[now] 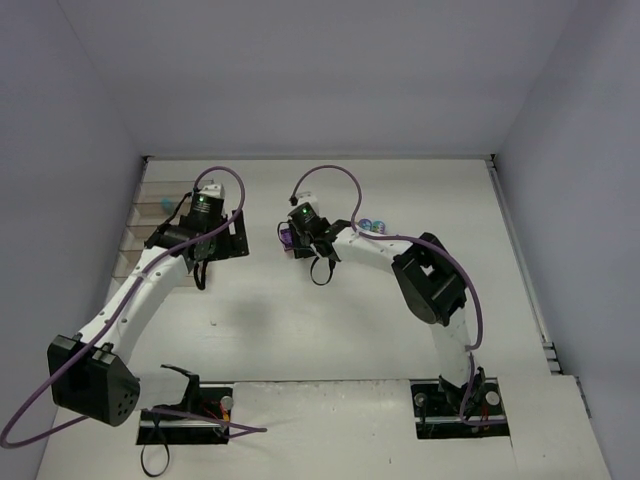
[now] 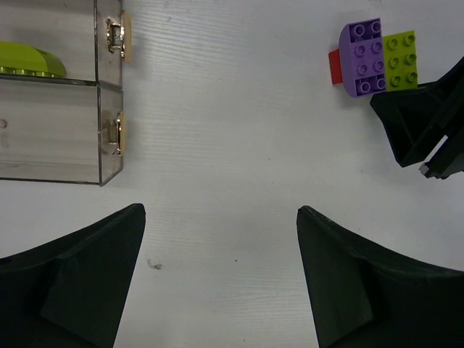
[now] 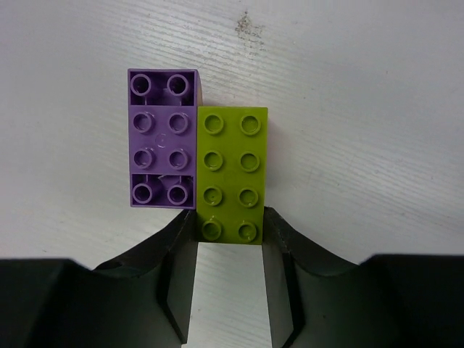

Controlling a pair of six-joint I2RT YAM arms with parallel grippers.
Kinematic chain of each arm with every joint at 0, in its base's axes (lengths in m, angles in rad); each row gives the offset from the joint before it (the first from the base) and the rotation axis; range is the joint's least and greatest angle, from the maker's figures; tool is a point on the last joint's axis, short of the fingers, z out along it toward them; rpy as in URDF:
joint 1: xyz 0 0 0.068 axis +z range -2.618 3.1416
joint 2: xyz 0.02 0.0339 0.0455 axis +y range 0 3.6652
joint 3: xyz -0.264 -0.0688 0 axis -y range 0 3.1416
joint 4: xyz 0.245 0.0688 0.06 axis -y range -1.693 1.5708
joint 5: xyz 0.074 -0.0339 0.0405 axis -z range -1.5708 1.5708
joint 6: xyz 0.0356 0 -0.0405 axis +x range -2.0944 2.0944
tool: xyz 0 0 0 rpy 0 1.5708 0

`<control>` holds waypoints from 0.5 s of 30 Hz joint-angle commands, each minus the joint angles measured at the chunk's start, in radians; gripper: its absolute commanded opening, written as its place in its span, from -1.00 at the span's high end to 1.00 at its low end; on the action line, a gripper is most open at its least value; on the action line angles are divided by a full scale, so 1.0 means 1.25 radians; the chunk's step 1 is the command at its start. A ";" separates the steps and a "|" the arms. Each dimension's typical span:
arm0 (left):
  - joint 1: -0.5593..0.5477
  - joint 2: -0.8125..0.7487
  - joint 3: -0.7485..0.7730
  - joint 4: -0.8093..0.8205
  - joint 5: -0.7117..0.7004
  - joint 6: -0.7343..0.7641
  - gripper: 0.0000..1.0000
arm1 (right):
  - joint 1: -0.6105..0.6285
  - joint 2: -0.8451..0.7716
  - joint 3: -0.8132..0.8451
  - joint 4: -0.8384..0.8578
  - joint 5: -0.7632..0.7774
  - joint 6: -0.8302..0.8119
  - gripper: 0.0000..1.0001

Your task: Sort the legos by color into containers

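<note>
My right gripper (image 3: pixel 230 221) is shut on the near end of a lime green lego (image 3: pixel 232 174). A purple lego (image 3: pixel 161 138) lies flush against its left side. In the left wrist view the same purple lego (image 2: pixel 365 56) and lime lego (image 2: pixel 401 59) lie with a red lego (image 2: pixel 336 67) partly hidden behind them. My left gripper (image 2: pixel 221 217) hangs open over bare table, beside the clear containers (image 2: pixel 51 123). One container holds a lime green piece (image 2: pixel 29 59). From above, the containers (image 1: pixel 145 215) line the left edge.
Two small round, colourful things lie behind the right arm's forearm. A cyan piece (image 1: pixel 167 206) shows in the far container. The containers' brass latches (image 2: pixel 119 134) face the left gripper. Grey walls close in the table on three sides.
</note>
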 commanded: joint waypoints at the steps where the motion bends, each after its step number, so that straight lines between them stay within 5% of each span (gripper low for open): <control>1: 0.004 -0.030 0.006 0.025 0.030 -0.013 -0.58 | 0.003 -0.048 -0.002 0.053 0.032 -0.029 0.75; 3: 0.004 -0.038 0.002 0.053 0.069 -0.024 -0.57 | 0.000 -0.084 -0.031 0.072 0.023 -0.043 0.99; 15: 0.004 -0.029 -0.016 0.269 0.361 -0.162 -0.58 | -0.004 -0.419 -0.291 0.269 -0.093 -0.141 1.00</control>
